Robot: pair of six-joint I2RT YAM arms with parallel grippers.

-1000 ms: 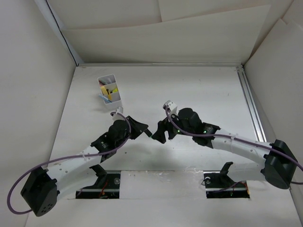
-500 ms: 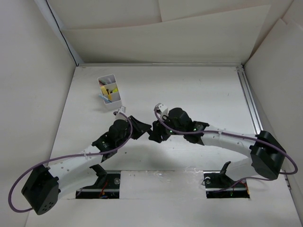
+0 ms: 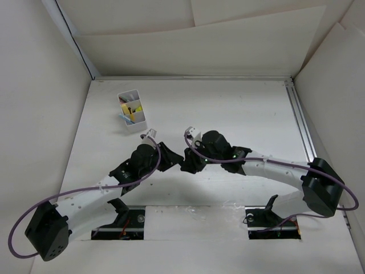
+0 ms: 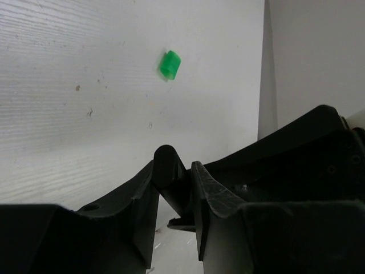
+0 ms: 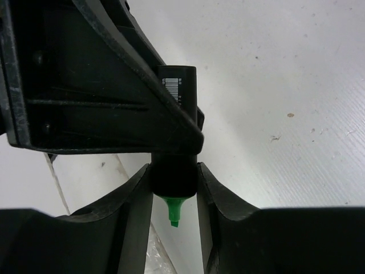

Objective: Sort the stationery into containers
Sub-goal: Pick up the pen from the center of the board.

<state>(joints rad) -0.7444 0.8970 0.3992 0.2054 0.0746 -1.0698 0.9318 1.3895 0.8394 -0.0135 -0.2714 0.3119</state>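
A green highlighter with a black body hangs between both grippers over the middle of the table. My right gripper is shut on its front end, and the bare green tip pokes out past the fingers. My left gripper stands close around its rounded black rear end, which sits tilted between the fingers. From above, the left gripper and right gripper meet nose to nose and hide the highlighter. The white three-compartment container stands at the back left with yellow stationery in it.
A loose green cap lies on the white table ahead of the left gripper. White walls close in the table on the left, back and right. A metal rail runs along the right side.
The right arm swung left until its gripper met the left gripper, and its jaws closed onto the highlighter. The left arm barely moved.
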